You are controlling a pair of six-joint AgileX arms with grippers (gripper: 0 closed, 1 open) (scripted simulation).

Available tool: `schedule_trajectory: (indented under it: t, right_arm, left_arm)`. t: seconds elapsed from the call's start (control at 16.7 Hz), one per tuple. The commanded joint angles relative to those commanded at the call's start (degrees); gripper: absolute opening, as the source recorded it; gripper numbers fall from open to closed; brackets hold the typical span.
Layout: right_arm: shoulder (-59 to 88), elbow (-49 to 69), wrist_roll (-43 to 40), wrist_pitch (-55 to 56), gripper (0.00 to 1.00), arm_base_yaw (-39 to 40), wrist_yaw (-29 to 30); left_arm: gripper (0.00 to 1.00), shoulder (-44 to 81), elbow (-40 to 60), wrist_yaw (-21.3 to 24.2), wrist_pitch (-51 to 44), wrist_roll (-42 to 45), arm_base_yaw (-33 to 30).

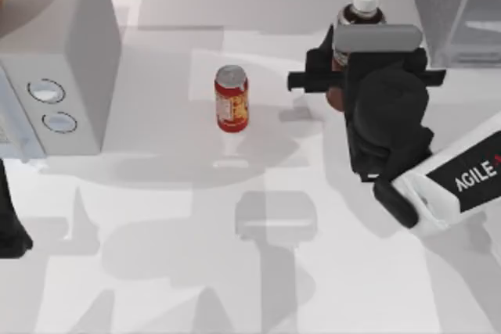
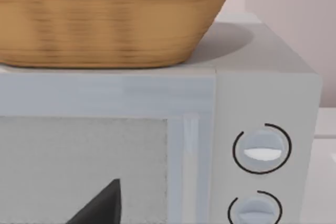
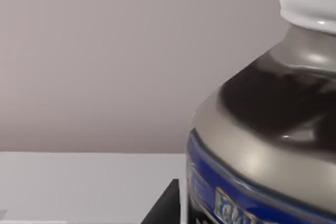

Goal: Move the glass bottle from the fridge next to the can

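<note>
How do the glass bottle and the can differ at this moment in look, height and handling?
The glass bottle is taller, with a white cap and a blue label band; the can is short and red with a silver top. The bottle sits at the right gripper, while the can stands free, untouched, toward the table's middle. The bottle is nearer the fridge. Both stand upright.

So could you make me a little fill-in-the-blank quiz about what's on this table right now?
1. The bottle has a small cap coloured ____.
2. On top of the white box with two dials sits a woven ____.
3. Seen from above, the red can stands to the ____ of the bottle.
4. The arm reaching to the bottle is the ____ one; the left arm waits at the table's left edge.

Missing words: white; basket; left; right
</note>
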Motion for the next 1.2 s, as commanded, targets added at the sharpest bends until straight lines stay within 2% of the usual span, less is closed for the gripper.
schedule_trajectory:
  t: [0.48,1.2]
  right_arm:
    - [0.0,0.0,0.0,0.0,0.98,0.0,0.0]
    - [-1.23,-2.09,0.03,1.09,1.0,1.0,1.05]
  left_arm:
    - [1.0,0.0,0.0,0.0,0.0,0.0,0.0]
    - [1.0,0.0,0.0,0.0,0.0,0.0,0.0]
